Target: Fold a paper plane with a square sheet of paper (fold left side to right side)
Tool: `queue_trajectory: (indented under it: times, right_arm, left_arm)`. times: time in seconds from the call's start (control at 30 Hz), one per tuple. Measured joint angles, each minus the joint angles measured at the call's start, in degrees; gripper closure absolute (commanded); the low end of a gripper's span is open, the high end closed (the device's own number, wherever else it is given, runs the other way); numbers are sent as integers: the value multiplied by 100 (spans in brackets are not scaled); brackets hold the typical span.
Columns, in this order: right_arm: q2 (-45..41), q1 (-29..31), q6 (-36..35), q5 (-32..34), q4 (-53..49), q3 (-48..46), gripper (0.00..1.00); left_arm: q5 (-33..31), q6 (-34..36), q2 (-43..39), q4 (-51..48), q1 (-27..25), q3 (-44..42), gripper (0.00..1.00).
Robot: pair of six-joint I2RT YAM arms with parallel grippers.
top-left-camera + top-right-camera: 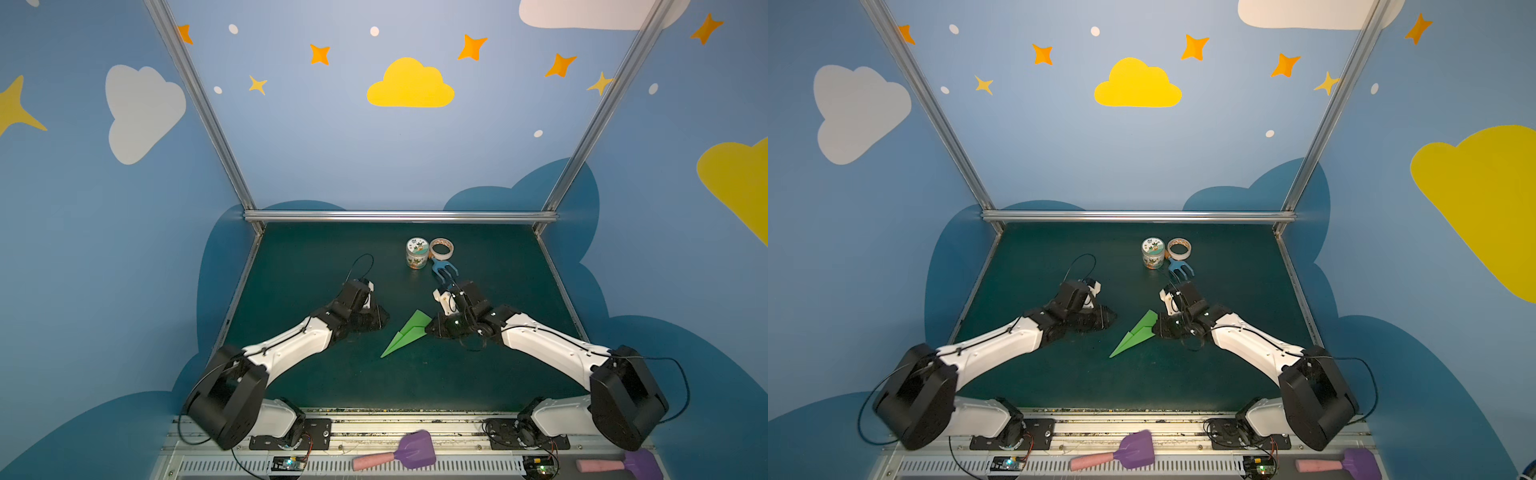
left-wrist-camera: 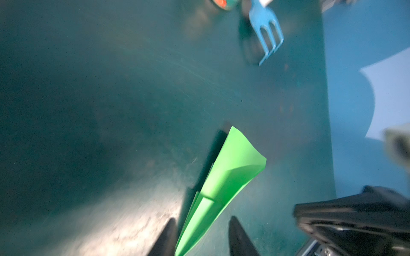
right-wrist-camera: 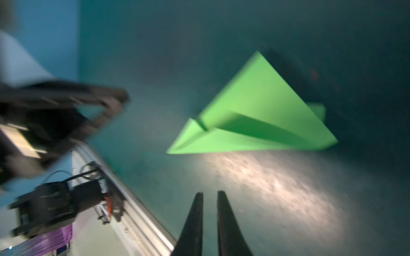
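The paper plane [image 1: 405,334] lies on the green worktop [image 1: 332,382], nose toward the near edge, between the two arms. The left gripper [image 2: 204,238] stands partly open and empty beside it. The right gripper [image 3: 210,192], all but closed, holds nothing near the tail.

The plane's [image 2: 221,188] nose is cut off at the left wrist view's edge; the right wrist view blurs the left arm [image 3: 44,115].

The paper plane [image 1: 409,334] is matt paper; the tabletop [image 1: 332,386] scuffed; the fork [image 2: 264,20] smooth plastic
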Motion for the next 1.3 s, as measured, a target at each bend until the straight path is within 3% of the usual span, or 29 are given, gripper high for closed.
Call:
queue_trajectory:
  times: [0.3, 0.57, 0.67, 0.83, 0.93, 1.07, 1.2, 1.3]
  right_arm:
    - [660, -125, 170, -92, 599, -411, 96]
    - [1150, -197, 197, -243, 1117, -407, 97]
    - [1235, -210, 199, -315, 1274, -393, 97]
    - [1351, -236, 197, -404, 1478, -378, 97]
    - [1399, -249, 197, -457, 1556, -376, 97]
    - [1423, -269, 197, -501, 1596, -376, 97]
    - [1436, -284, 192, -546, 1604, -372, 97]
    - [1445, -291, 164, -557, 1567, -343, 98]
  left_arm:
    - [1272, 568, 2105, -345, 140, 1611, 46]
    - [1818, 780, 2837, -741, 74, 2162, 46]
    - [1996, 807, 2920, -778, -11, 2197, 51]
    - [2262, 778, 2942, -708, -144, 2055, 68]
    - [2304, 739, 2907, -608, -195, 1904, 71]
    - [2264, 584, 2717, -424, -214, 1676, 78]
    - [2072, 409, 2428, -297, -267, 1539, 95]
    - [1725, 308, 2116, -232, -330, 1453, 97]
